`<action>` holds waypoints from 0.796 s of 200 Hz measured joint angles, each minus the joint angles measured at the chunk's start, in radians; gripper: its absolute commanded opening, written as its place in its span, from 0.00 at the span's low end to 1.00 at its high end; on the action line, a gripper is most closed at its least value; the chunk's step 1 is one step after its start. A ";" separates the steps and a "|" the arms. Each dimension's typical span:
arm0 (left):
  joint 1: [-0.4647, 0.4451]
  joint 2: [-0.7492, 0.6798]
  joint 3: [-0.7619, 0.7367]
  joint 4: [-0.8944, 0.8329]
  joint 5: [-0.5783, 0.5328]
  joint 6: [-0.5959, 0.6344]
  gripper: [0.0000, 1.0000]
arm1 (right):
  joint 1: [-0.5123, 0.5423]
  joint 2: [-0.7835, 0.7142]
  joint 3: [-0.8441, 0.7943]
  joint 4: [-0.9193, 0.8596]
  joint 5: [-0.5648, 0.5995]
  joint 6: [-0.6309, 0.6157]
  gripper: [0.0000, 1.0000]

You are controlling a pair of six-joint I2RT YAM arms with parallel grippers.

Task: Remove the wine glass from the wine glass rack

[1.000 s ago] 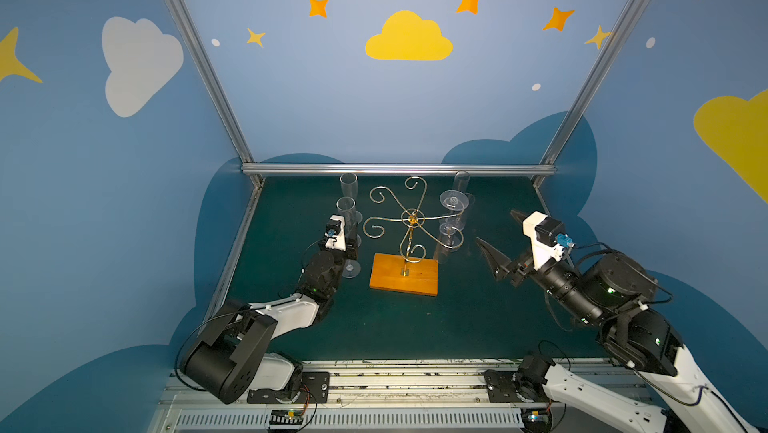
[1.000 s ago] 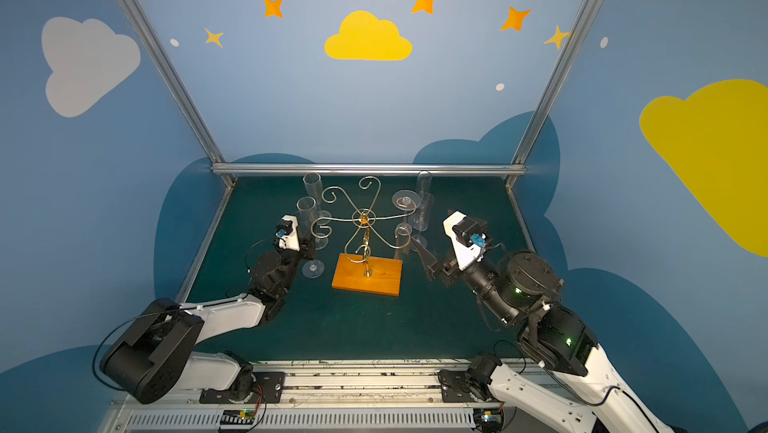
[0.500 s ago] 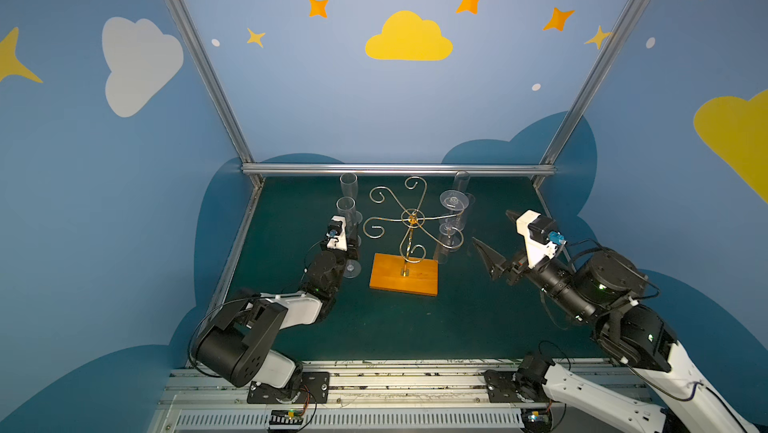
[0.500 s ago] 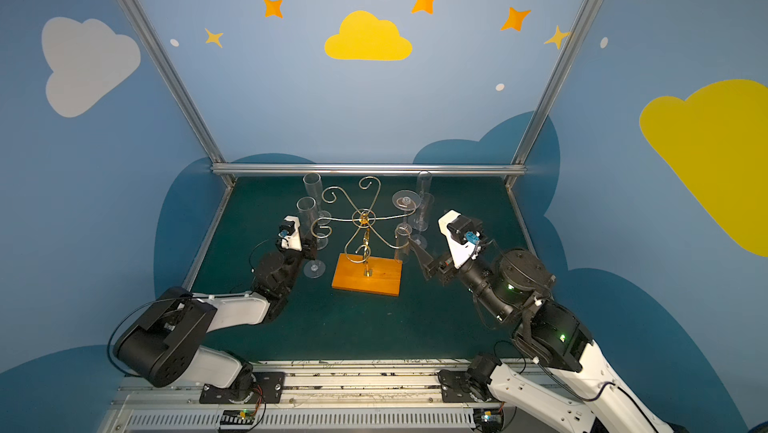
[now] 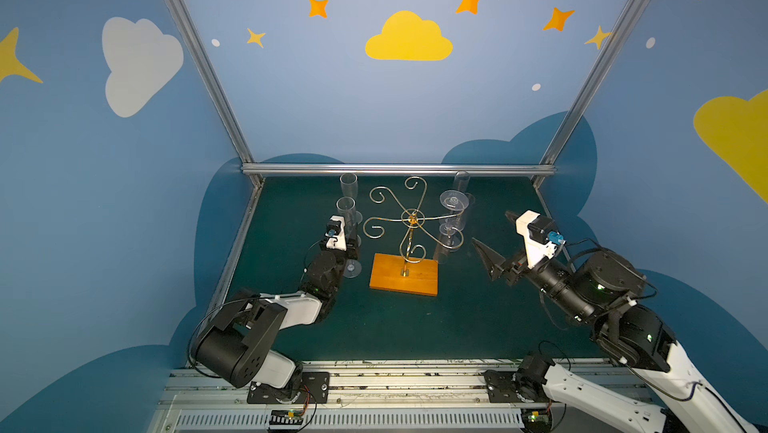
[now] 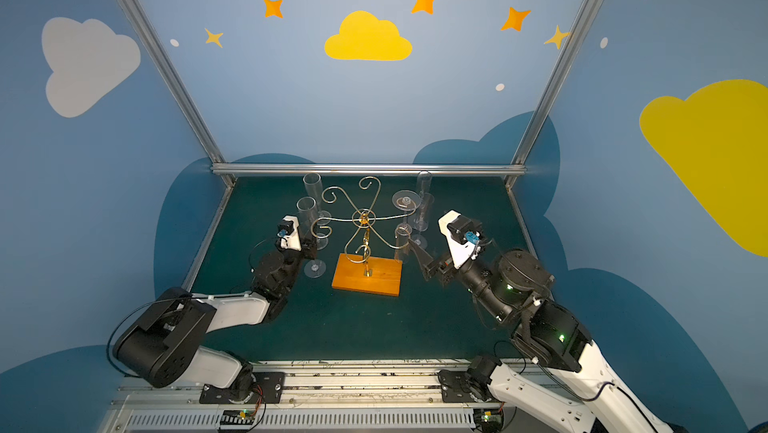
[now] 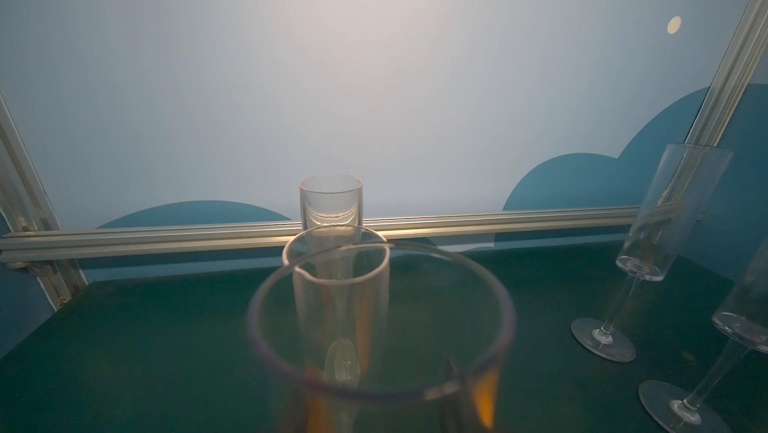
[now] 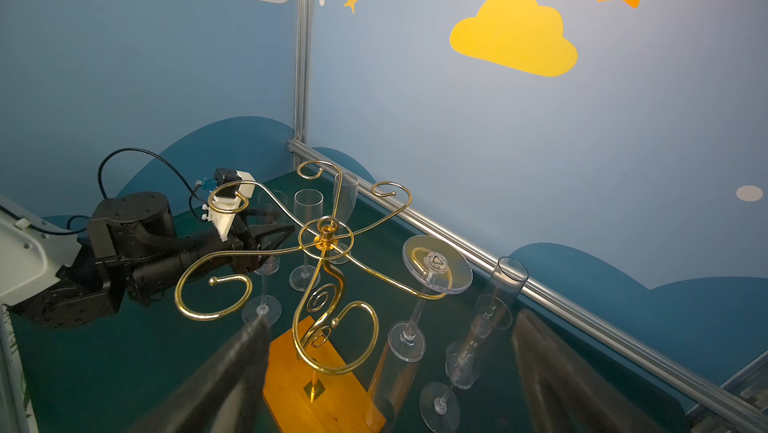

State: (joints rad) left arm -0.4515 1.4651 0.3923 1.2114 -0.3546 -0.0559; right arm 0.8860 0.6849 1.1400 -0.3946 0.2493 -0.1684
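The green table point(image 5: 478, 318) filled the floor of the blue booth. The right gripper point(image 5: 490, 228) hovered to the right of the wine glass rack point(image 5: 404, 279), its jaws spread wide with nothing between them. The left gripper point(image 5: 352, 247) sat low just left of the rack, one jaw on each side of a wine glass point(image 5: 352, 269). Whether they pressed on it or only flanked it could not be told. The rack stood mid-table, with gold curled arms on a post in an orange wooden base. A hanging glass point(image 8: 436, 264) hung upside down, foot upward, from an arm on the rack's right side. The wine glass between the left jaws stood upright, off the rack, with its foot on the table just left of the rack's base. Two more glasses stood behind that one, and two behind the rack's right side.
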 measured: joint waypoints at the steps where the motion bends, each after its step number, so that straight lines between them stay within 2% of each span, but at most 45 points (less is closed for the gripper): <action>1: 0.000 -0.001 0.000 -0.001 0.000 0.000 0.49 | 0.000 0.000 0.000 0.000 0.000 0.000 0.90; 25: 0.000 -0.012 0.000 -0.015 0.000 -0.005 0.54 | 0.000 0.000 0.000 0.000 0.001 0.003 0.90; 99: 0.000 -0.050 0.000 -0.065 0.001 -0.021 0.61 | -0.001 -0.003 0.000 -0.001 0.001 0.011 0.90; 159: 0.000 -0.121 0.000 -0.132 0.006 -0.019 0.73 | -0.001 -0.019 0.000 -0.007 0.013 0.024 0.90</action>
State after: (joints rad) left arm -0.4515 1.3441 0.3923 1.0798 -0.3485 -0.0753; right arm 0.8852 0.6662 1.1400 -0.4015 0.2619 -0.1444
